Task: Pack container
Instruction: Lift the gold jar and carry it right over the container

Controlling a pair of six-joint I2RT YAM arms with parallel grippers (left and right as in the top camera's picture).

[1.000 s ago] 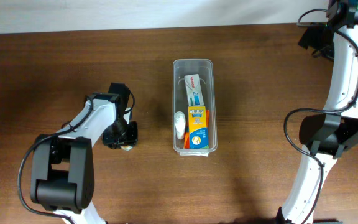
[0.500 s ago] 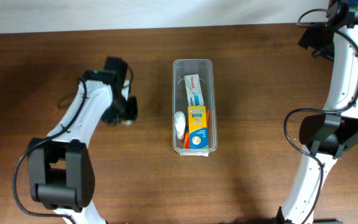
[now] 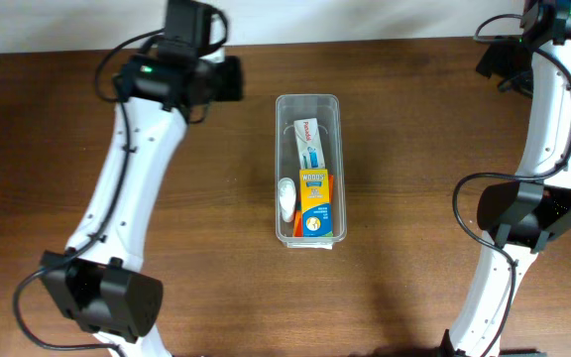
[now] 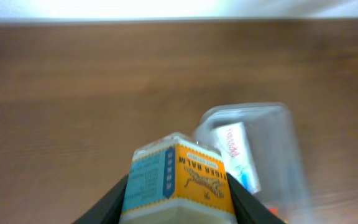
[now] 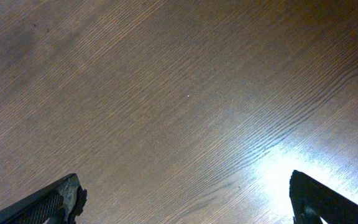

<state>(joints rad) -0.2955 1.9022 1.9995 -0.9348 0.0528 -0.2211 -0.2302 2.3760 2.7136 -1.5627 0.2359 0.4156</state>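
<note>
The clear plastic container (image 3: 307,103) lies lengthwise mid-table and shows blurred in the left wrist view as the container (image 4: 272,124). Inside it lie a white-and-teal medicine box (image 3: 309,146), an orange box (image 3: 315,203) and a small white item (image 3: 285,196). My left gripper (image 4: 178,190) is shut on a small orange-and-blue Tiger Balm box (image 4: 185,180), held above the table. Overhead, the left gripper (image 3: 224,79) hangs left of the container's far end, and the box is hidden there. My right gripper (image 5: 188,196) stands open over bare wood.
The brown wooden table (image 3: 414,149) ends at a white wall along the far edge. The right arm (image 3: 548,109) stands along the right side, its gripper (image 3: 497,61) at the far right corner. The left arm (image 3: 132,188) stretches across the left half.
The left arm has lifted from the table left of the container and swung toward the far edge, carrying the small box. The right arm has not moved.
</note>
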